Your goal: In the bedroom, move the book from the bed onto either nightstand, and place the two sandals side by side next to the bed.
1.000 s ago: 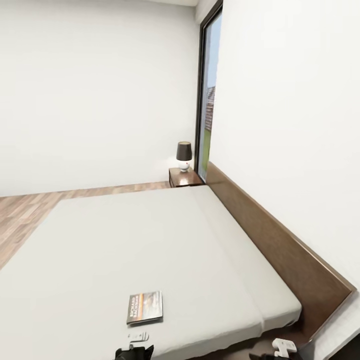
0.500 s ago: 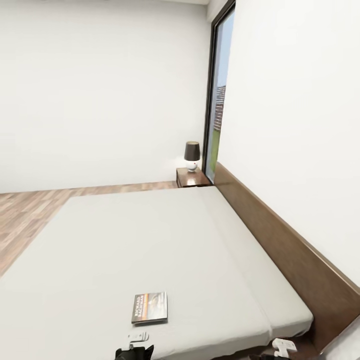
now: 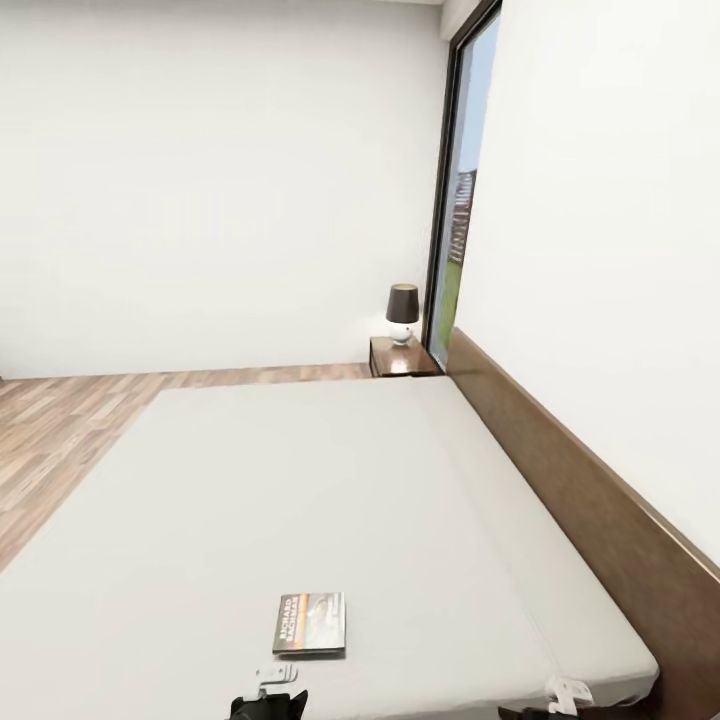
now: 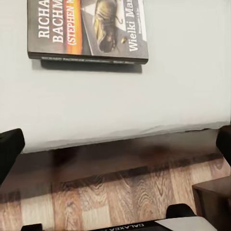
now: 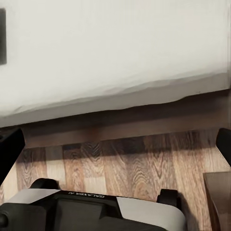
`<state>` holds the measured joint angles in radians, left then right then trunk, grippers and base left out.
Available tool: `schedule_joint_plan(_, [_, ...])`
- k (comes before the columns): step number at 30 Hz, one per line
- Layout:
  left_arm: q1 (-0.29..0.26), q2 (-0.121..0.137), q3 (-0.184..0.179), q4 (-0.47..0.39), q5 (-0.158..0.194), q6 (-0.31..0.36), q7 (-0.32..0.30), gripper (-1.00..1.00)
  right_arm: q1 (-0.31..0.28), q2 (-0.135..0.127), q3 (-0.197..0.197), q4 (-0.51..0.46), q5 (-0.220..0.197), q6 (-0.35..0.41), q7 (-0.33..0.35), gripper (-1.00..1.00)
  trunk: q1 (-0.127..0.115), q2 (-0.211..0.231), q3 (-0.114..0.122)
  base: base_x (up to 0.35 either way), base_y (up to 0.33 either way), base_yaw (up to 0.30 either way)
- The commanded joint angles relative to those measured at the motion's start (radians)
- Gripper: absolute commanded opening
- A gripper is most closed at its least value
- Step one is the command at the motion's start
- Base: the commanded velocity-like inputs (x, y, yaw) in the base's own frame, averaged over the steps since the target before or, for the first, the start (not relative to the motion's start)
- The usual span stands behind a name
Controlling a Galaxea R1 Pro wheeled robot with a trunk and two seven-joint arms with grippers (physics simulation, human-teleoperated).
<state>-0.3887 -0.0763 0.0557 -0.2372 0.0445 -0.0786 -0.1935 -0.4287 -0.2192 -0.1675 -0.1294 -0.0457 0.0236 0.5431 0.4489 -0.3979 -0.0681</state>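
The head view looks across the bed [image 3: 330,480], a large low bed with a plain off-white mattress and a dark brown slab headboard [image 3: 590,500] running along the white wall on the right. The paperback book [image 3: 311,623] lies flat on the mattress near the bed's near edge, cover up, with an orange band and white lettering. At the far end of the headboard stands the nightstand [image 3: 402,356], a small glossy dark brown cabinet, well apart from the book. A table lamp [image 3: 402,313] with a dark shade and white base stands on it, just beside the tall window [image 3: 460,210]. Grey-brown wood-plank floor [image 3: 60,430] shows on the bed's left side.

The left end effector [image 4: 115,144] hangs beside the bed's near edge, its two black fingertips [image 4: 9,147] spread wide, with nothing between them; past them lie the mattress edge and the book. The right end effector [image 5: 115,144] hangs likewise over the floor planks beside the bed, its dark fingertips [image 5: 8,149] wide apart and holding nothing. The robot's own body [image 5: 91,211] appears low in the right wrist view.
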Motion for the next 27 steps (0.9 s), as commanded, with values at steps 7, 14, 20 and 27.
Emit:
schedule_joint_plan(7, [-0.001, 0.000, 0.006, 0.001, 0.005, -0.001, -0.006, 1.00, -0.001, 0.000, -0.003, 0.001, -0.004, 0.002, 0.003, 1.00, 0.001, -0.002, -0.002, 0.143, -0.024, 0.001])
schedule_joint_plan(14, [-0.001, 0.002, 0.008, 0.000, 0.006, 0.000, -0.006, 1.00, -0.001, 0.000, -0.003, 0.001, -0.003, 0.002, 0.001, 1.00, 0.001, -0.002, -0.002, 0.007, -0.001, 0.000])
schedule_joint_plan(20, [-0.001, 0.004, 0.009, -0.005, 0.009, 0.004, -0.007, 1.00, -0.001, 0.000, -0.002, 0.001, -0.003, 0.002, -0.001, 1.00, 0.001, -0.002, -0.002, 0.000, 0.000, 0.000])
schedule_joint_plan(27, [-0.001, 0.004, 0.008, -0.005, 0.009, 0.005, -0.007, 1.00, -0.001, 0.000, -0.003, 0.001, -0.003, 0.002, 0.000, 1.00, 0.001, -0.002, -0.002, 0.000, 0.000, 0.000])
